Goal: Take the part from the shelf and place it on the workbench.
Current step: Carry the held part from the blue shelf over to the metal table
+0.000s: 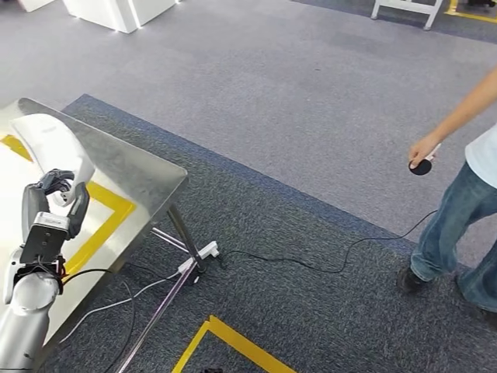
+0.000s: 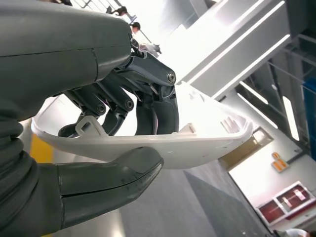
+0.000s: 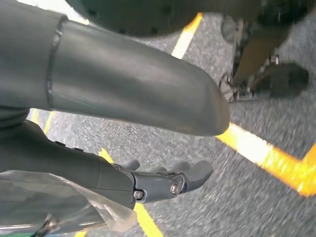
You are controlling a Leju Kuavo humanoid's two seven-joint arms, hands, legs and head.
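We see our left hand (image 1: 58, 190) holding the white curved plastic part (image 1: 50, 140), a long shallow shell with a raised rim and small moulded tabs on its inner face. In the head view the part sits above the shiny steel desk (image 1: 140, 175), near the yellow tape line (image 1: 102, 225) marked on its top; whether it touches the surface we cannot tell. The left wrist view shows the grasp closely: the dark fingers (image 2: 156, 108) curl over the part's (image 2: 209, 133) inner side while the thick grey thumb (image 2: 111, 177) presses under its outer edge, so the part is clamped between them.

Our right hand (image 3: 160, 182) hangs over grey carpet (image 3: 209, 192) crossed by yellow floor tape (image 3: 260, 155); its fingers lie loosely extended, holding nothing.

The head view adds a person (image 1: 463, 210) in jeans standing well apart on the carpet, holding a small black round object (image 1: 419, 166), with a black cable (image 1: 328, 264) running across the floor towards the desk's legs.
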